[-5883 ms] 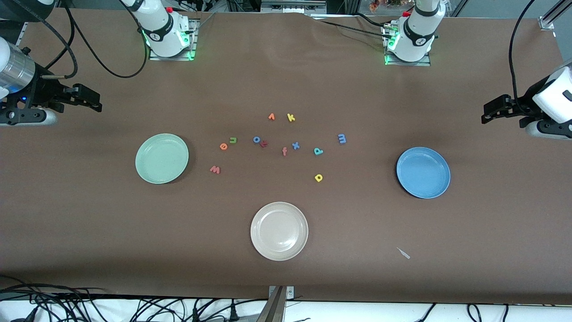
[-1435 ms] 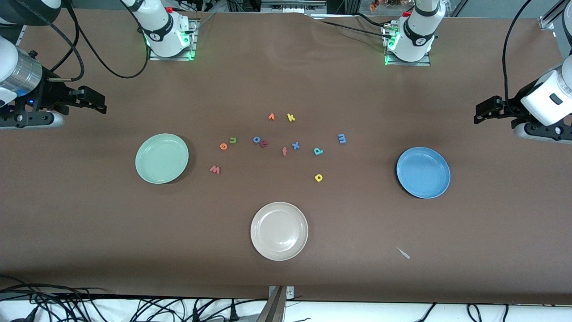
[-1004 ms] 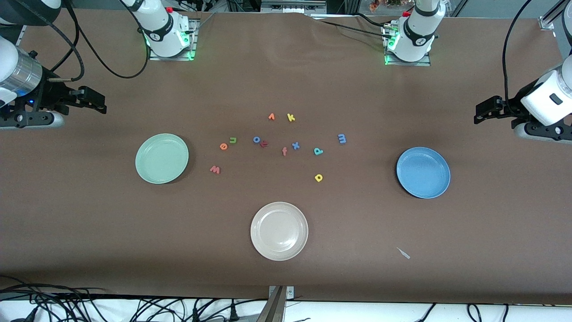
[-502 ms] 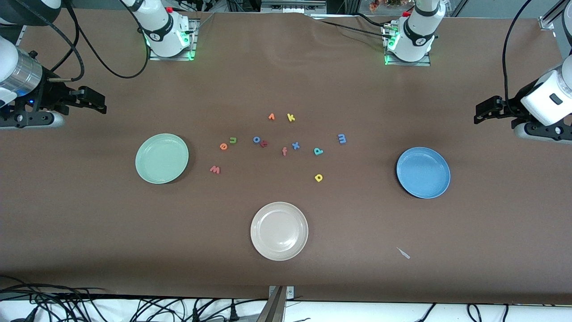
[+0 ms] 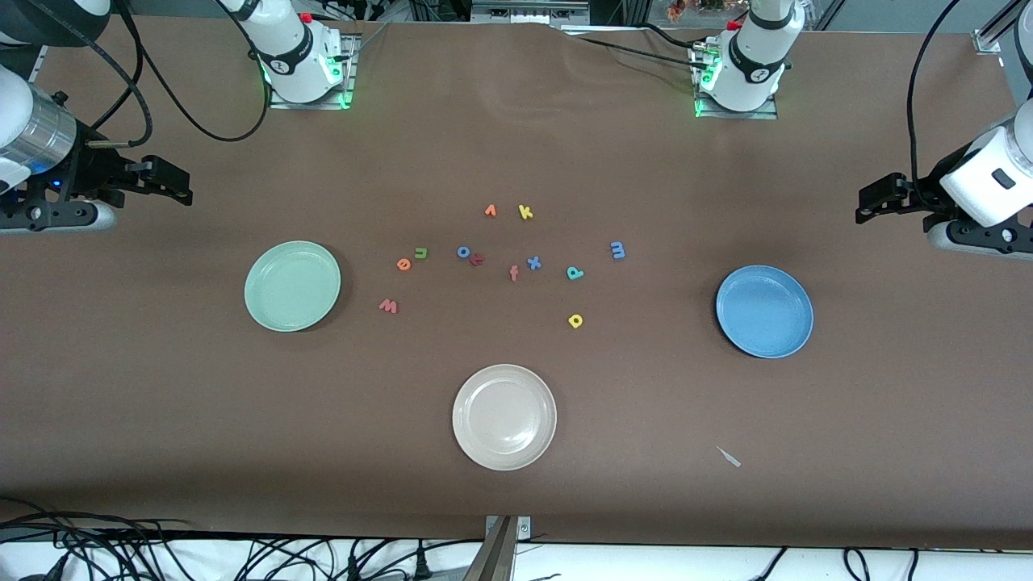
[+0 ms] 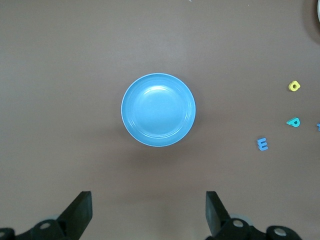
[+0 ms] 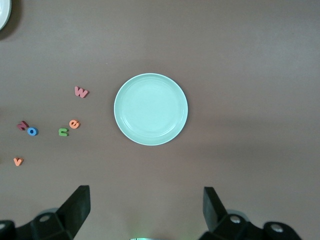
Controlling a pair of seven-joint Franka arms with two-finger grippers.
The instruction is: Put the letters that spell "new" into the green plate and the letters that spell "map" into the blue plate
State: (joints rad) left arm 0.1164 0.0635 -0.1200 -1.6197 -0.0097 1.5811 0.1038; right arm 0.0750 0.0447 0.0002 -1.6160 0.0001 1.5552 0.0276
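My left fingers (image 6: pixel 147 215) hang apart, empty, at the front view's right edge above the blue plate (image 5: pixel 764 311); my right fingers (image 7: pixel 145 212) likewise at the left edge above the green plate (image 5: pixel 292 286). Between the plates on the worktop (image 5: pixel 726 202) lie n (image 5: pixel 420 252), e (image 5: pixel 403 263), w (image 5: pixel 388 306), m (image 5: pixel 617 250), a (image 5: pixel 575 320), p (image 5: pixel 574 273).

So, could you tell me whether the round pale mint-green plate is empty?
Empty: the round pale mint-green plate holds no letters.
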